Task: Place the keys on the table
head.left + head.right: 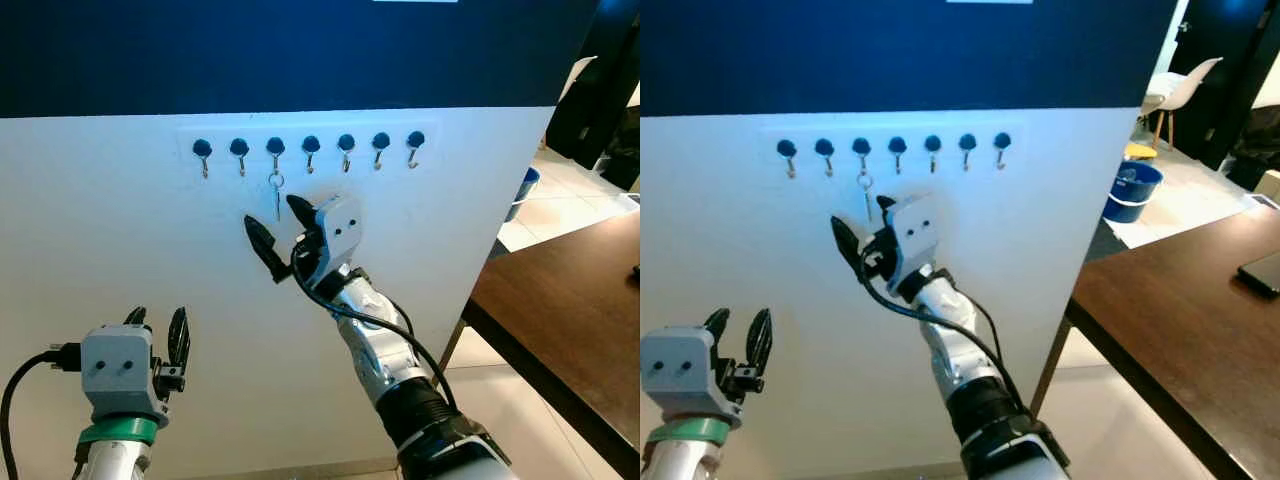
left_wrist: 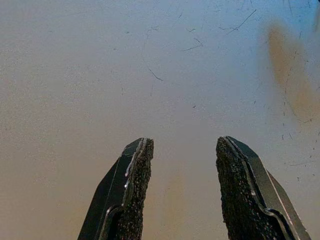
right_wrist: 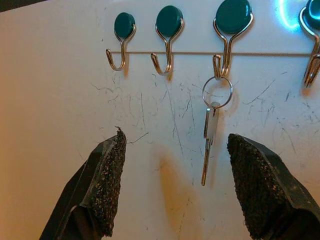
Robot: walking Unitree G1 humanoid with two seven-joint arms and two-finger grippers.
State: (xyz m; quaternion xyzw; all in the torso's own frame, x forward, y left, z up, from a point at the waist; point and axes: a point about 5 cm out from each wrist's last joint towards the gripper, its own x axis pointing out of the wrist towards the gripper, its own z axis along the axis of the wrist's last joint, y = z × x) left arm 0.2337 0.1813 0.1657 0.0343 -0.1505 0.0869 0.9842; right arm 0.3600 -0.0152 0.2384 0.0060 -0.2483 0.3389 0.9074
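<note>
The key (image 3: 210, 135) hangs on its ring from the third hook (image 3: 227, 30) of a row of seven on the white wall (image 1: 120, 240), upper centre of the frame, free of both grippers. The right gripper (image 1: 279, 233) is raised to the wall at the key, its fingers (image 3: 107, 185) spread wide apart with the key's lower end between them. The left gripper (image 1: 157, 330) is at the lower left, fingers also apart and empty, and the dark table (image 1: 570, 310) fills the lower right.
</note>
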